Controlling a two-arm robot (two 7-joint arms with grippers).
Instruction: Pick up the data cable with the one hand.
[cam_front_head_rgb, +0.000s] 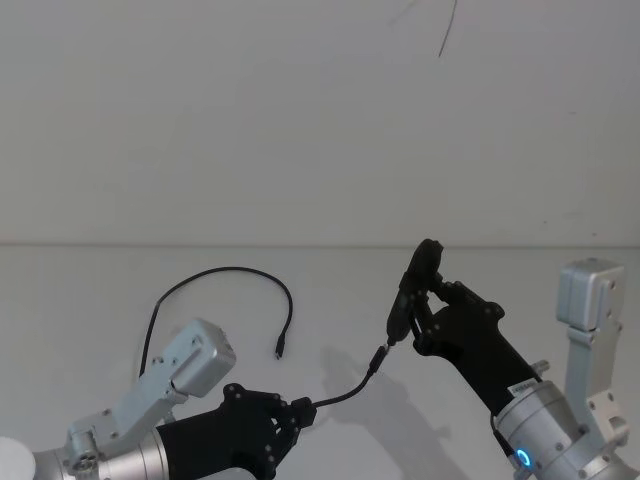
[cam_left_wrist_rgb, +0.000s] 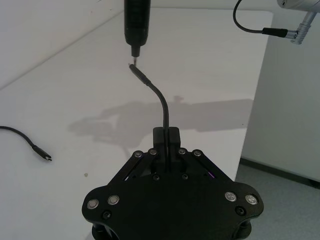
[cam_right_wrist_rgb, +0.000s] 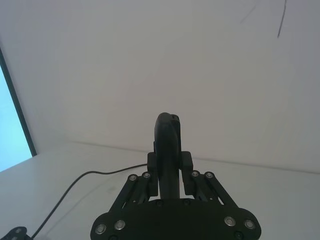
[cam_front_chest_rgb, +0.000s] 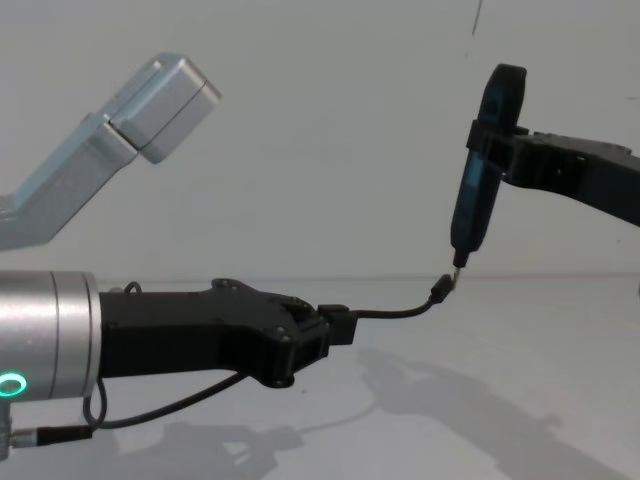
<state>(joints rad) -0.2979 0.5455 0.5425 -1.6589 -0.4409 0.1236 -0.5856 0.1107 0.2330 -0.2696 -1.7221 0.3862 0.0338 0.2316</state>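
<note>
One data cable (cam_front_head_rgb: 225, 275), two grippers. Left gripper (cam_front_chest_rgb: 335, 328): fingers pinch the cable above the white bench (cam_front_head_rgb: 90, 290), plug end jutting forward. Right gripper (cam_front_head_rgb: 420, 290): fingers clamp a dark pen-shaped tool (cam_front_chest_rgb: 480, 170), its tip meeting the plug.

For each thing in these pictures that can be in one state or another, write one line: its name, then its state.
data cable: gripped near one plug and lifted off the table, free plug lying on the surface.
left gripper: shut on the data cable, held above the table.
right gripper: shut on a dark pen-shaped device, raised.
pen-shaped device: upright, tip down, right at the cable's raised plug.
</note>
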